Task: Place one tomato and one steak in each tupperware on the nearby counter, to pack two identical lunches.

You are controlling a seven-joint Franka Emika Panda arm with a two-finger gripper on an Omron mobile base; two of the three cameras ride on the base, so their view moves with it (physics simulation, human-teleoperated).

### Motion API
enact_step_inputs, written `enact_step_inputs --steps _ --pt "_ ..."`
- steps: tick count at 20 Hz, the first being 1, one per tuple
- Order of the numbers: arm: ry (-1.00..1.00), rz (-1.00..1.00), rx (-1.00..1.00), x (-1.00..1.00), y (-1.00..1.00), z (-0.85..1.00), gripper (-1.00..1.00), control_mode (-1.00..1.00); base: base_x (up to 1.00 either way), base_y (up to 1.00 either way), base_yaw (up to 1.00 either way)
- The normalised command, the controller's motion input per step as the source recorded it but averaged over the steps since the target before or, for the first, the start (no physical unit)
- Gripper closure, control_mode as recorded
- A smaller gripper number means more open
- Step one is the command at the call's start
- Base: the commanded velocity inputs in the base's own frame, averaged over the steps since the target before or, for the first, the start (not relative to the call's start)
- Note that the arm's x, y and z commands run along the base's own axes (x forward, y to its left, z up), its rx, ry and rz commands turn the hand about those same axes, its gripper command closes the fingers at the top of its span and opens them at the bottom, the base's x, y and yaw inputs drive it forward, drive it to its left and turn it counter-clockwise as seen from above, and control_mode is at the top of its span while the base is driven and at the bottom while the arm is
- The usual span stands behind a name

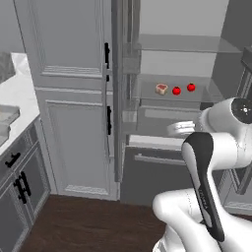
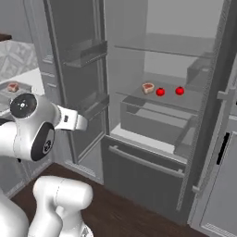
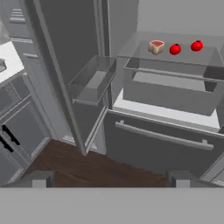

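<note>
On a glass shelf inside the open fridge lie a steak [image 3: 156,46] and two red tomatoes [image 3: 175,49] [image 3: 197,45]. The base views show the same steak [image 1: 161,88] [image 2: 148,88] and tomatoes [image 1: 176,90] [image 2: 160,91] side by side. My gripper [image 3: 111,179] is open and empty, its fingertips [image 3: 39,178] wide apart, well back from the shelf and below it. The white marble counter [image 1: 19,93] [image 2: 28,76] lies to the left. Another steak [image 2: 13,86] rests there in what looks like a grey tupperware, cut off by the frame edge.
The fridge's left door [image 2: 78,83] stands open with bins [image 3: 94,81] on its inside. A clear drawer [image 3: 170,94] sits below the food shelf, above the freezer drawer with its bar handle [image 3: 162,136]. Grey cabinets with black handles [image 1: 22,187] stand under the counter.
</note>
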Motion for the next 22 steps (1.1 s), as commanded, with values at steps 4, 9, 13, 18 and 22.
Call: enact_step_inputs --steps 4,9,13,18,22 --pt "0.0 0.0 0.0 0.0 0.0 0.0 -1.0 1.0 0.51 -0.06 -0.6" --pt "0.0 0.0 0.0 0.0 0.0 0.0 -1.0 1.0 0.6 0.25 -0.49" --pt "0.0 0.0 0.0 0.0 0.0 0.0 -1.0 1.0 0.73 0.13 -0.23" --pt "0.0 0.0 0.0 0.0 0.0 0.0 -1.0 1.0 0.96 0.2 -0.05" --pt "0.0 0.0 0.0 0.0 0.0 0.0 -1.0 1.0 1.0 0.0 0.0"
